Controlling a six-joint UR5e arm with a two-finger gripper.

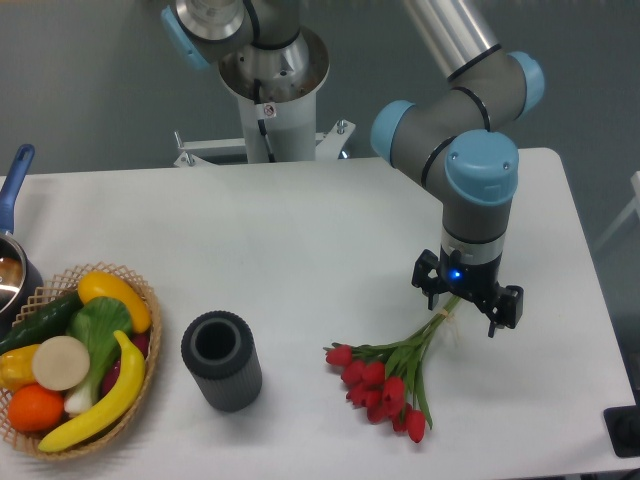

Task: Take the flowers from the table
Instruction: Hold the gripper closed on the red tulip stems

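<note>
**Arm poised over the tulip stems**

Grey wall behind, white table (pixel 300 240) in front, and the arm reaches down near the right edge. Its gripper (pixel 466 308) sits directly over the stem end of the flowers (pixel 385 380), which lie flat toward the near right corner, red buds pointing toward the near edge and stems running up and right under the tool. That end makes sense to grab: thin, bundled, and nothing to crush. The fingers look spread to either side of the stems, though whether they touch them I cannot tell.

A dark ribbed cup (pixel 221 360) stands upright near the middle of the near edge, open and apparently empty. At the near left corner a wicker basket (pixel 140 290) holds bananas, an orange, greens and other produce. A pot (pixel 12 270) with a blue handle peeks in at the left edge.
</note>
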